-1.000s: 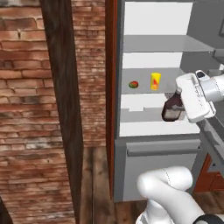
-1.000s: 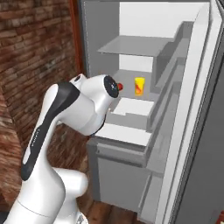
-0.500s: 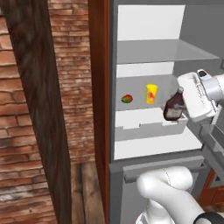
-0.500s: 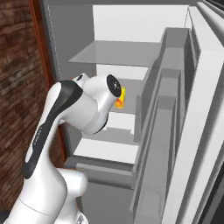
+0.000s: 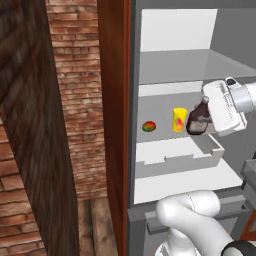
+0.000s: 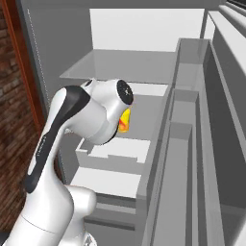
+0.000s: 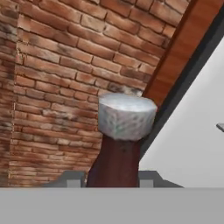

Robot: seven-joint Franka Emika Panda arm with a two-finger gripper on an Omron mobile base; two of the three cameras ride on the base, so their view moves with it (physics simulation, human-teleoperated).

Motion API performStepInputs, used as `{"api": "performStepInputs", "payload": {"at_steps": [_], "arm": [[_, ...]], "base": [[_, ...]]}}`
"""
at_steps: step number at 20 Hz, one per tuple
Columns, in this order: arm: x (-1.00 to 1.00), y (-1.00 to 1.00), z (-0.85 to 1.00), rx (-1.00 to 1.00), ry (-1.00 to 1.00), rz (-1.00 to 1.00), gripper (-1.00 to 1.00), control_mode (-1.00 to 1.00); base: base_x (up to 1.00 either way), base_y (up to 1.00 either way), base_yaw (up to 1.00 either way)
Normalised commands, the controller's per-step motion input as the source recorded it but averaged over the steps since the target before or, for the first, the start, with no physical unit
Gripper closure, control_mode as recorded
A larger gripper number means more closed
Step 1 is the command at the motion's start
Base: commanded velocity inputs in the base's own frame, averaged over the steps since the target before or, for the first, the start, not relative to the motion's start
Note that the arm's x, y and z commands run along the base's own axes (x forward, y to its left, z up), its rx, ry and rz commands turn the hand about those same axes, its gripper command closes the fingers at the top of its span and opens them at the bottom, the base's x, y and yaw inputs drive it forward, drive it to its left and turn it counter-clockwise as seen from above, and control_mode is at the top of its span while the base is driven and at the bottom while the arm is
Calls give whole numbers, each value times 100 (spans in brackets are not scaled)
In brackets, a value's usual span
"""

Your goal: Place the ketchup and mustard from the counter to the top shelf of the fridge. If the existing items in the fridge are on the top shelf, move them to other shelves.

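**Ketchup bottle held at the open fridge**

Right now the white two-finger gripper (image 5: 202, 119) sits at the right of the left base frame, clenched on a dark red ketchup bottle with a pale grey cap (image 5: 197, 120). The bottle leans, cap pointing toward the upper right, and hangs in front of the middle shelf of the open grey fridge (image 5: 175, 60). In the hand frame the same bottle (image 7: 117, 153) rises from the bottom centre between the fingertips (image 7: 72, 178), its cap near mid-frame, with a red brick wall (image 7: 52, 87) behind and the brown cabinet edge running diagonally at the upper right.

Just left of the bottle in the left base frame stands a small yellow container with a red mark (image 5: 179, 120) on the middle shelf, and further left on that shelf lies a small round red-and-green fruit (image 5: 148, 126). In the right base frame the yellow container (image 6: 124, 120) peeks out from behind the arm's white wrist, at centre frame. I cannot see the mustard.
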Motion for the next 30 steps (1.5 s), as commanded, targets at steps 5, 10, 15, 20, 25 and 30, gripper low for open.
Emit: {"api": "performStepInputs", "payload": {"at_steps": [5,10,15,20,25,30], "arm": [[25,1,77,0,0,-26,100,-100],[32,0,73,3,0,-34,100,-100],[57,-1,45,4,0,-32,100,-100],[92,0,18,3,0,-33,100,-100],[84,-2,-5,10,0,-32,100,-100],[64,-16,-31,24,0,-28,100,-100]], "base": [[0,0,0],[0,0,0],[0,0,0],[0,0,0],[0,0,0],[0,0,0]]}}
